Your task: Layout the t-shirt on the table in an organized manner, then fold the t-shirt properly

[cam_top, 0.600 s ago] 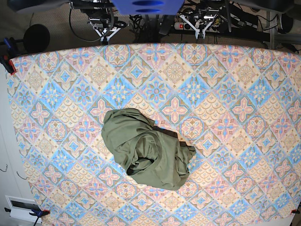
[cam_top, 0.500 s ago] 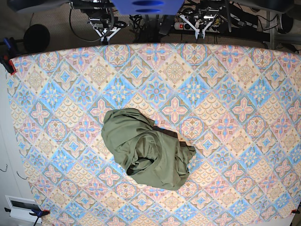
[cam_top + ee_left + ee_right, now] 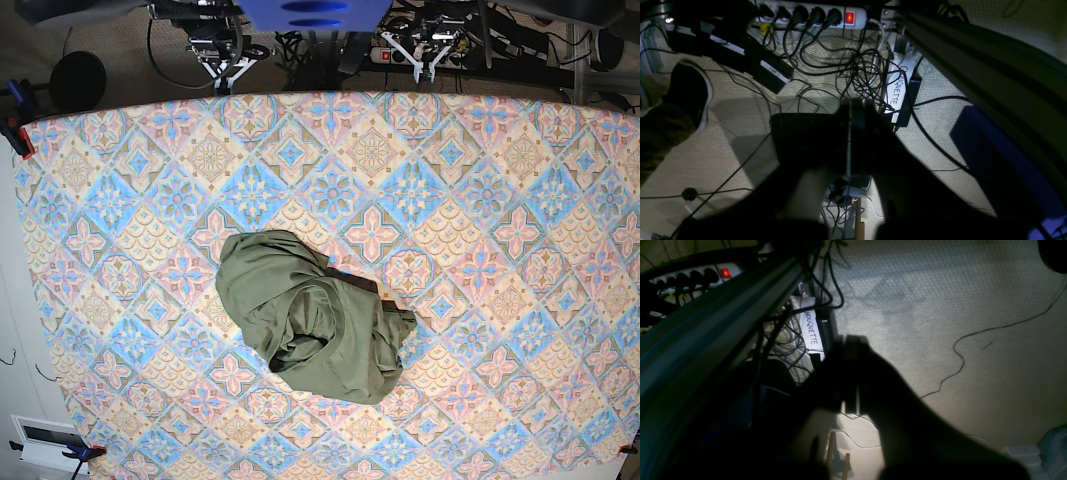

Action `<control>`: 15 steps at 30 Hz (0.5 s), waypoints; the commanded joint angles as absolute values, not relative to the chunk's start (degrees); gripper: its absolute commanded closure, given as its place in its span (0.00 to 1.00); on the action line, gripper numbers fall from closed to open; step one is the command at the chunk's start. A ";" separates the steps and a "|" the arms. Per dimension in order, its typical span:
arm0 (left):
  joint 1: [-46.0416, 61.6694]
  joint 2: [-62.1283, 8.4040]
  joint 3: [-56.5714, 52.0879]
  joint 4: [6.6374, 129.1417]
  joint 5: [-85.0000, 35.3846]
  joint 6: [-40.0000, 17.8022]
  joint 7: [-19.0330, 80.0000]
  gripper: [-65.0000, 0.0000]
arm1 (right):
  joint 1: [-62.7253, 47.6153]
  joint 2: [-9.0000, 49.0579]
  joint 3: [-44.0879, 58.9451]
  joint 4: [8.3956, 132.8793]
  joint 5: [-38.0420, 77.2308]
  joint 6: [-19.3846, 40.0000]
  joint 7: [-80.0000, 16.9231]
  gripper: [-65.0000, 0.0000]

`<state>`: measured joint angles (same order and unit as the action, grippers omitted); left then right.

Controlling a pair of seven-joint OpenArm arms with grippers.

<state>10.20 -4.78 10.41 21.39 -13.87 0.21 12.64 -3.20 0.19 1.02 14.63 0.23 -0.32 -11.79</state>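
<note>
T-shirt [image 3: 313, 318] crumpled mid-table [image 3: 520, 200]; both claws [image 3: 850, 113] [image 3: 850, 343] closed, parked beyond far edge.

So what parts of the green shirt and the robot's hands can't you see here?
- t-shirt, base view: bunched up, its own folds hide the sleeves and collar.
- left gripper, left wrist view: a dark shape in shadow, fingertips hard to see.
- right gripper, right wrist view: equally dark.
- table: its near edge is cut off.
</note>
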 commanded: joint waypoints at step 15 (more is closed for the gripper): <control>14.20 -7.25 10.68 25.19 -13.58 0.22 12.62 1.00 | -9.54 1.10 1.19 15.25 0.13 -0.48 -11.74 1.00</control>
<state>13.52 -6.74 10.72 24.71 -13.69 0.10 12.97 -9.74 0.43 1.08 15.00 0.21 -0.30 -12.08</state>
